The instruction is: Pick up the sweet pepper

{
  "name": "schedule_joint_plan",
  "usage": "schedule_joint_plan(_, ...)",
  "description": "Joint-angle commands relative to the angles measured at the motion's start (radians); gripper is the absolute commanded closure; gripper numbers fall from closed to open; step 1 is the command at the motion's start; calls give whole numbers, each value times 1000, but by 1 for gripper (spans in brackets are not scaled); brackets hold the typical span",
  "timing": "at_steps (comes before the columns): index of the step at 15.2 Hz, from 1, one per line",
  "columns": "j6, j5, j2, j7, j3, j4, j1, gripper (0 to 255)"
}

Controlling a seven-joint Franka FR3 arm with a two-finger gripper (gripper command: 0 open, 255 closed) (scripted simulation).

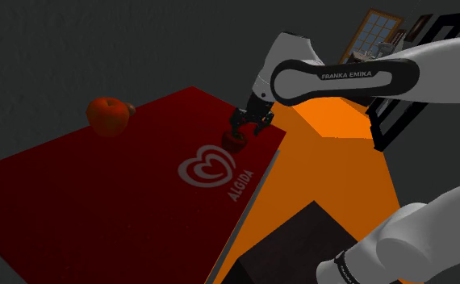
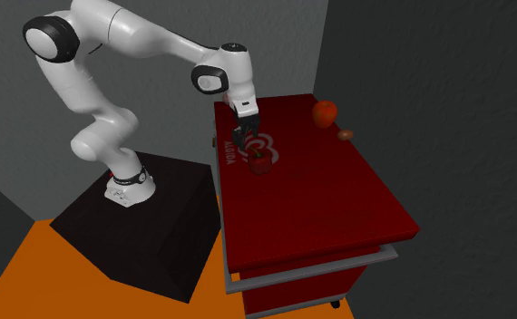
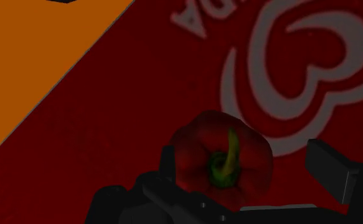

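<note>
Your gripper [image 1: 251,121] hangs low over the pepper [image 1: 235,141], which sits stem-up on the red top [image 1: 99,194], just beside the white heart logo [image 1: 207,168] and near the edge that faces the orange floor [image 1: 333,177].

The risk here is an off-centre squeeze. In the wrist view the pepper [image 3: 221,159] sits hard against one finger, while the other finger [image 3: 330,167] stands well clear of it. If you close now, the far finger will likely travel a long way and shove the rounded fruit sideways before any grip forms. From there it may roll or tip, and the nearby edge gives it somewhere to fall. The lobed skin could also slip out if the pads meet it too high, so you probably want to sink lower and centre first.

The fingers are spread wide, released, and grasp nothing. The pepper lies between them, and you cannot tell whether the near finger touches it. In the second exterior view the gripper [image 2: 245,136] hovers just above the pepper [image 2: 261,164], well apart from the round orange-red fruit [image 2: 325,113] at the top's far side.
</note>
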Motion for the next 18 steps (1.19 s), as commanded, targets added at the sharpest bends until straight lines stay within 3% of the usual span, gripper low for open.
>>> schedule_joint_plan(1,27,-4,16,5,2,-10,0,0)
schedule_joint_plan(6,62,-6,29,7,4,-32,0,0)
schedule_joint_plan(7,62,-7,30,6,4,-31,0,255)
schedule_joint_plan(18,35,-4,18,5,3,-16,0,255)
